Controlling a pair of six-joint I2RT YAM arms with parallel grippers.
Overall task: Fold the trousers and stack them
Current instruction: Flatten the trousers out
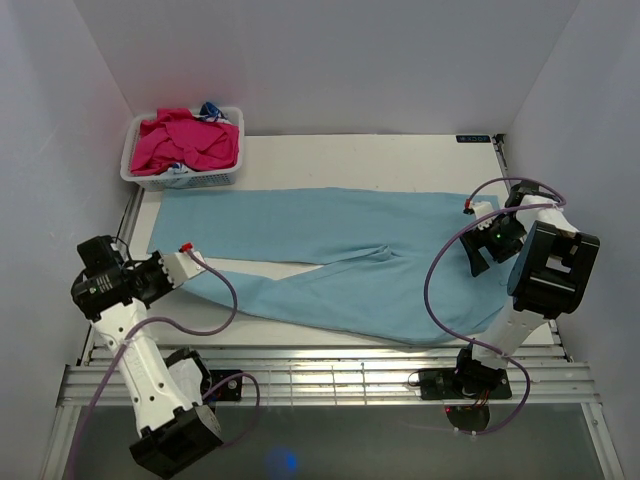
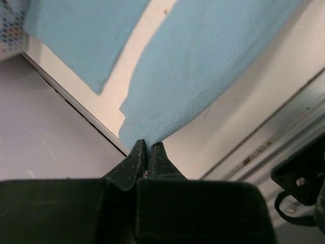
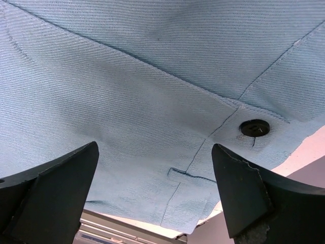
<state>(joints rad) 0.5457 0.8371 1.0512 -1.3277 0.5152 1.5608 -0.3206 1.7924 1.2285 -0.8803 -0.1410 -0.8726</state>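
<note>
trousers (image 1: 330, 230) of fine diagonal weave lie spread out, legs forked.

Plain white walls (image 1: 330, 60) box me in on three sides; my white table (image 1: 350, 160) ends in a slatted metal rail (image 1: 330, 380).

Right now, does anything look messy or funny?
Yes. The trousers lie with their two legs spread apart, not lined up, and the left claw pinches the near leg's end at the left edge of the table.
</note>
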